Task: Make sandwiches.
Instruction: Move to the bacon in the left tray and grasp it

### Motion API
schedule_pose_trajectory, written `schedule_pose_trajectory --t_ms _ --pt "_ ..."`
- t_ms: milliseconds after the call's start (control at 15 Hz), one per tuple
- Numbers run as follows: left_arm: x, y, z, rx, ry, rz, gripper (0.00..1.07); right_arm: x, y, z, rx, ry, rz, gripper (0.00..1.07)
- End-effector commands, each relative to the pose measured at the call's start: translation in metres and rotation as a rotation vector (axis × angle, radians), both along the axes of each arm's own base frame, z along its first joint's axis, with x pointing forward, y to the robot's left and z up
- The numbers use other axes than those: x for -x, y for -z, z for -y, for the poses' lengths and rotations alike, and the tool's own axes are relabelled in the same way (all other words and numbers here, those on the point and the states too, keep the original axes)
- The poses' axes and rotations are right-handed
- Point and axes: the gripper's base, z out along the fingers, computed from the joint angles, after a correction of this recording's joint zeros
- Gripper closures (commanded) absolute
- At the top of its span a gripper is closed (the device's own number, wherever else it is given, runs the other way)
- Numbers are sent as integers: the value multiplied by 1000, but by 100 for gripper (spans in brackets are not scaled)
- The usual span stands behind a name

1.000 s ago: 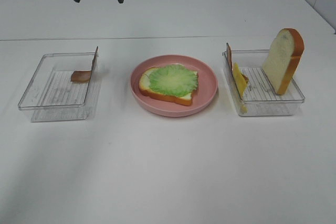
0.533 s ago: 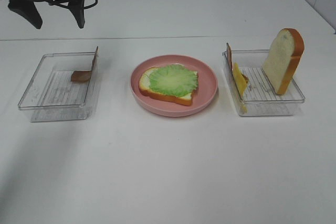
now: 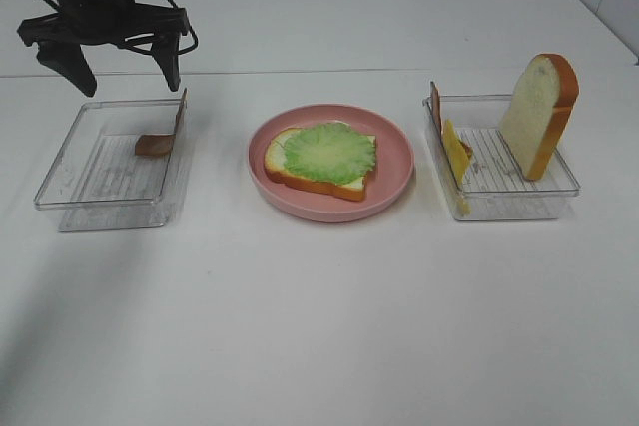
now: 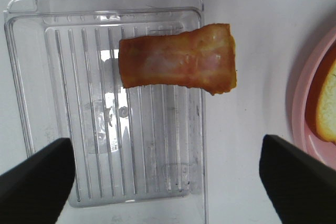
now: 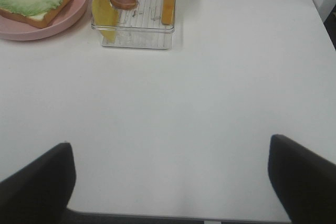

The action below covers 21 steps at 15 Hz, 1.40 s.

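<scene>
Left tool (image 3: pixel 128 85): spread wide, gripping nothing, above clear tray (image 3: pixel 70 162) holding a bacon strip (image 3: pixel 155 144).
Right tool (image 5: pixel 168 182): spread wide, gripping nothing, over worktop (image 3: pixel 319 326).
Sandwich (image 3: pixel 321 162): bread slice (image 3: pixel 300 181) topped with lettuce (image 3: pixel 329 152), on pink plate (image 3: pixel 397 162), between both trays.

The left tool (image 3: pixel 125 77) hangs over the far left part of the counter (image 3: pixel 319 326), pointing straight down, its two dark fingers (image 4: pixel 37 184) spread wide and empty. The right tool (image 5: pixel 170 182) shows only in its wrist view, jaws wide apart, seemingly above the counter's near edge.
</scene>
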Motion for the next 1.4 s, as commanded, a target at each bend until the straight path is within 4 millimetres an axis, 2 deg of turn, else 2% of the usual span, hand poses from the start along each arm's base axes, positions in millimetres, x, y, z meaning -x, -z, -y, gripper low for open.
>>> schedule_pose_trajectory --t_ms 67,333,667,867,1267,1333,1400 --pt "0 6 2 16 -34 -14 19 3 1 1 6 -1 34 11" --pt "-13 27 6 22 -49 -63 19 3 1 1 6 -1 34 11" --pt "-27 33 12 44 -52 -56 19 3 1 1 6 -1 34 11" --pt "-31 36 17 82 -67 -59 19 3 1 1 6 -1 34 11" --pt "-32 56 24 75 -61 -95 19 3 1 1 6 -1 34 11" --pt "-32 57 24 75 -61 -97 21 3 1 1 6 -1 34 11" --pt "-32 58 24 73 -64 -98 30 3 1 1 6 -1 34 11"
